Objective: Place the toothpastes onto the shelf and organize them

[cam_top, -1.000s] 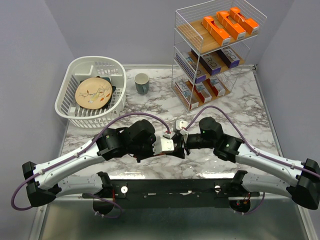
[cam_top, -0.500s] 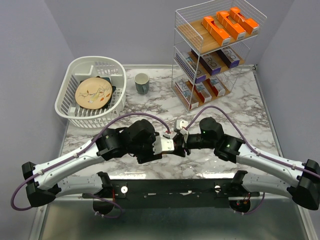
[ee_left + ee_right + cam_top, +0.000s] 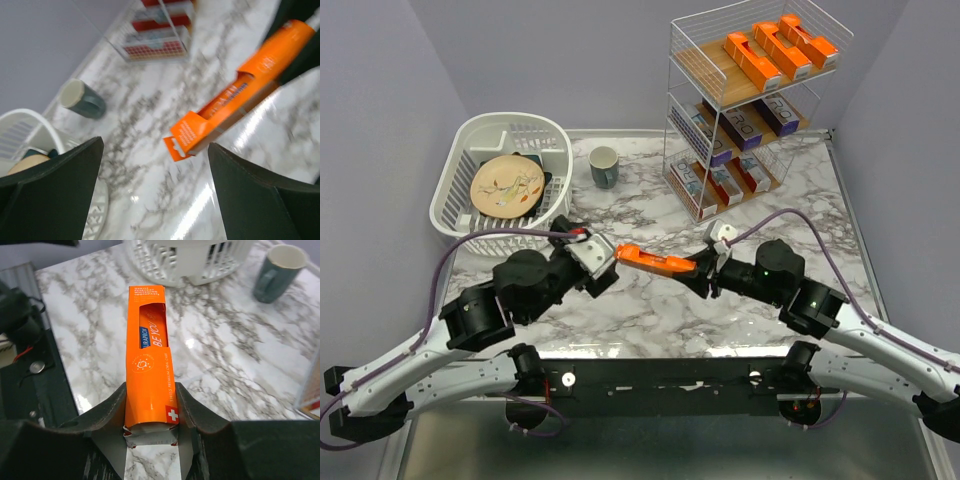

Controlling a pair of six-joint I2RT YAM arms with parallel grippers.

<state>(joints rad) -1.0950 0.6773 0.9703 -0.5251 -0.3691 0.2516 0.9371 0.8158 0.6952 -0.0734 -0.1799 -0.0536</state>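
Left gripper (image 3: 155,150) is seen wide open, with nothing touched. Orange toothpaste box (image 3: 240,95) is held tilted above marble table (image 3: 150,205), its far end clamped by right gripper (image 3: 292,36). Green mug (image 3: 82,99) and white basket (image 3: 27,127) are seen left, shelf (image 3: 150,37) at top.

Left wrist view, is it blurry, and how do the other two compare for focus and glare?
Left wrist view: smeared throughout, orange toothpaste box lettering unreadable, glare streaks on the marble table. Right wrist view: sharp, box print legible, one small glare spot beside it. Top external view: crisp, evenly lit.
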